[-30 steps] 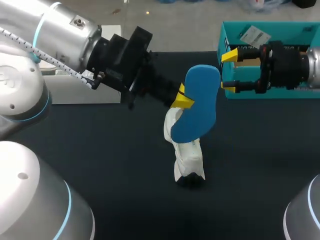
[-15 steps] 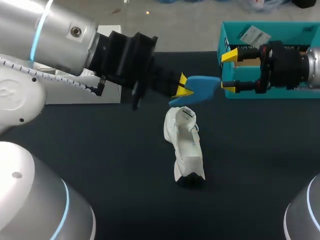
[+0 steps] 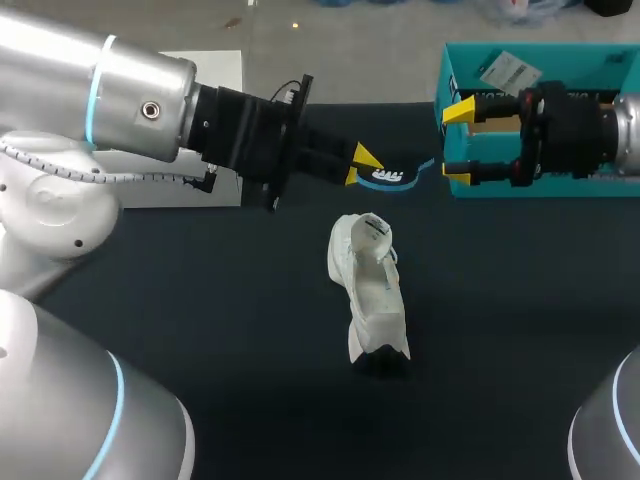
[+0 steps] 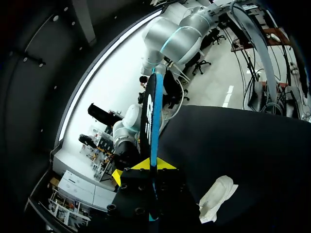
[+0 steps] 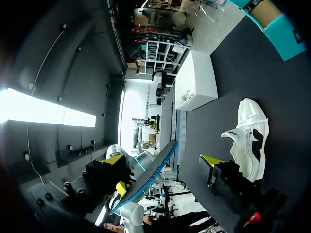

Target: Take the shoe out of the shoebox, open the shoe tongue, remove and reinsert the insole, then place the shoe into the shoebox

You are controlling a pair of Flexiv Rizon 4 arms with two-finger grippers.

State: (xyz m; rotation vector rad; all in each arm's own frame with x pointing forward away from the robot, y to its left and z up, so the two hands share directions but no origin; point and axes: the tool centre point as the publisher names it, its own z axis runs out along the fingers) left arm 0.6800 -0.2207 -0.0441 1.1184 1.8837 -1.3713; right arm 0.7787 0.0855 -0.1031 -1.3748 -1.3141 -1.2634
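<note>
Left gripper (image 3: 366,167) pinched the insole (image 3: 393,177) edge-on at the shoe's (image 3: 372,290) 12 o'clock, probably for reinsertion; right gripper (image 3: 458,141) stood spread.

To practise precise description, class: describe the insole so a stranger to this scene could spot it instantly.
On the dark table, find the white shoe lying at its middle. Just beyond it, toward the teal shoebox, the left end effector grips the insole. It is the only thin blue sheet, held in the air, edge-on from above, unlike the bulky white shoe.
</note>
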